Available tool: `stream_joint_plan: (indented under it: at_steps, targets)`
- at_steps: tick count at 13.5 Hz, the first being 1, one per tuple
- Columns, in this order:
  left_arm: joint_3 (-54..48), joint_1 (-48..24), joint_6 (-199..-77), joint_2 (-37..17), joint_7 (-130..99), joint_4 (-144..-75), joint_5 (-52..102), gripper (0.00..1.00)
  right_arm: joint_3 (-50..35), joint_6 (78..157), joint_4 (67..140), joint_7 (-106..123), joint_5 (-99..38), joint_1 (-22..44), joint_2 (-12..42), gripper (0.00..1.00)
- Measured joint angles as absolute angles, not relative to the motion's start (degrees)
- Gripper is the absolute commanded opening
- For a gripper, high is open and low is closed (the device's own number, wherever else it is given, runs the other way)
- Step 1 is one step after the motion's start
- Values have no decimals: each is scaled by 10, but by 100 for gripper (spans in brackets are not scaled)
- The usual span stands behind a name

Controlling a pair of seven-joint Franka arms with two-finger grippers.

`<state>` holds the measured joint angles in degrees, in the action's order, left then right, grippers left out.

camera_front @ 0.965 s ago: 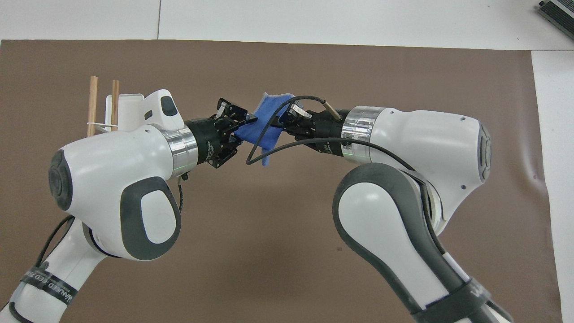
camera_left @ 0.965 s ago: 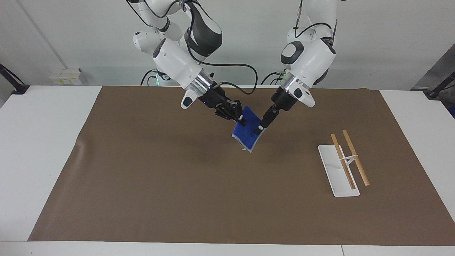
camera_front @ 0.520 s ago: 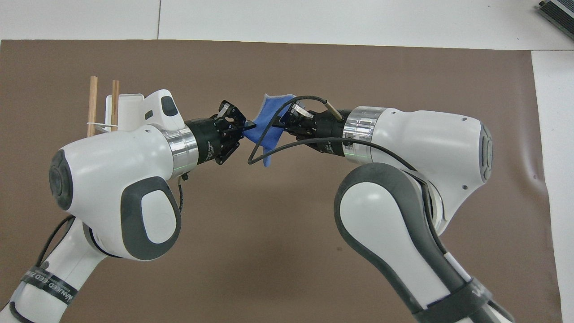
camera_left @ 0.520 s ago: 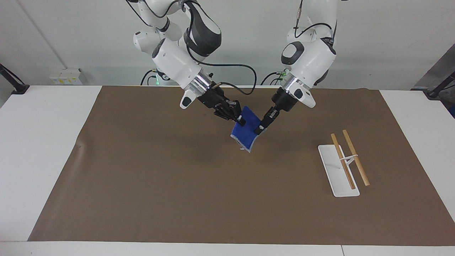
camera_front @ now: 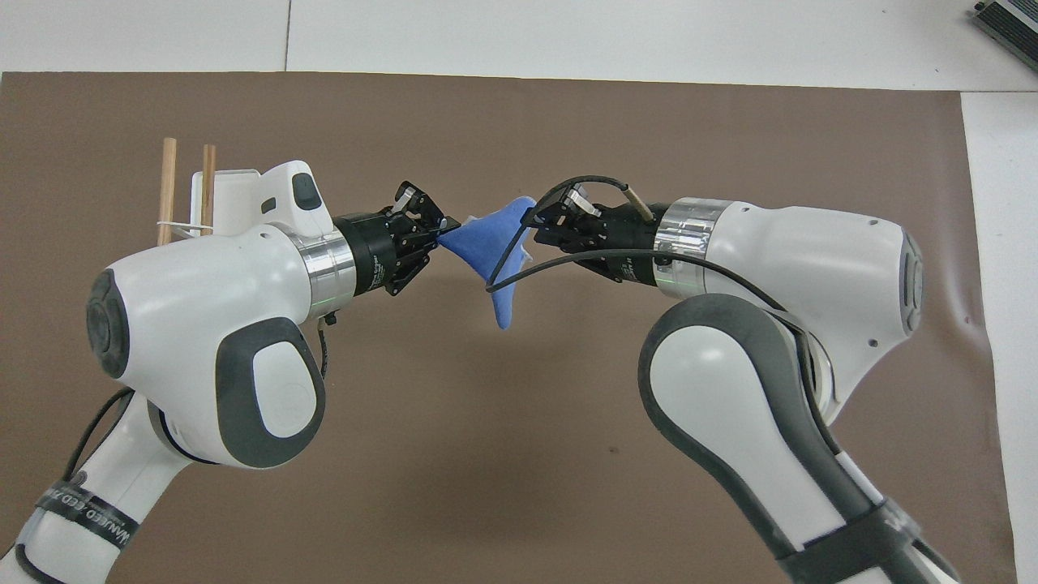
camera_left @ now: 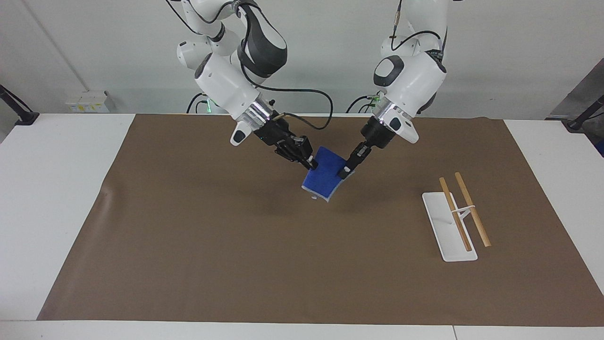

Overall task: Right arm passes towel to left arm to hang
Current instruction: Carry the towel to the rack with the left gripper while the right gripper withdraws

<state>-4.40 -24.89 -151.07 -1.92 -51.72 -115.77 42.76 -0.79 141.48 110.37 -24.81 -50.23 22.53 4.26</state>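
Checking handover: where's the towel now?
The towel hangs in the air over the brown mat's middle, between the right gripper and left gripper.

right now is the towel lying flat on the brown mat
No, the towel hangs in the air above the brown mat, stretched between the left gripper and the right gripper.

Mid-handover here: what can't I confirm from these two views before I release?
- Right gripper fingers: whether they clamp the towel is too small to tell in the facing view; a black cable crosses them in the overhead view.
- Left gripper: it meets the towel's corner, but the bite depth is hidden by cloth.
- Rack: partly covered by the left arm in the overhead view.
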Motion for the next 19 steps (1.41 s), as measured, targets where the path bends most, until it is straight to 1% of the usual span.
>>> stream_joint_plan:
  at_steps: [1,2,3,5,9,12,14,16,19]
  targets:
    - [-41,-240,-1511,-21,-514,-1158,428,0,-8,1411,1119,-248,-480,214,30,95]
    - [-40,-226,-1511,-22,-504,-1158,428,0,-7,1393,1132,-248,-451,202,16,96]
    - [-38,-208,-1511,-22,-490,-1158,428,0,-7,1364,1141,-248,-418,186,2,100]
    - [-37,-163,-1510,-24,-463,-1159,428,0,-6,1284,1145,-248,-330,145,-24,100]
    - [-35,-78,-1509,-26,-434,-1169,428,0,-3,1181,1142,-248,-192,90,-60,100]
    - [-35,-27,-1510,-26,-429,-1178,428,0,-3,1139,1124,-231,-110,58,-64,100]
    - [-35,1,-1511,-26,-425,-1180,428,0,-2,1109,1099,-221,-72,43,-63,100]
    - [-35,44,-1511,-26,-387,-1183,428,0,-2,1068,1063,-220,-36,31,-56,100]
    - [-34,97,-1512,-26,-298,-1183,428,0,-2,1027,1002,-218,-2,16,-37,100]
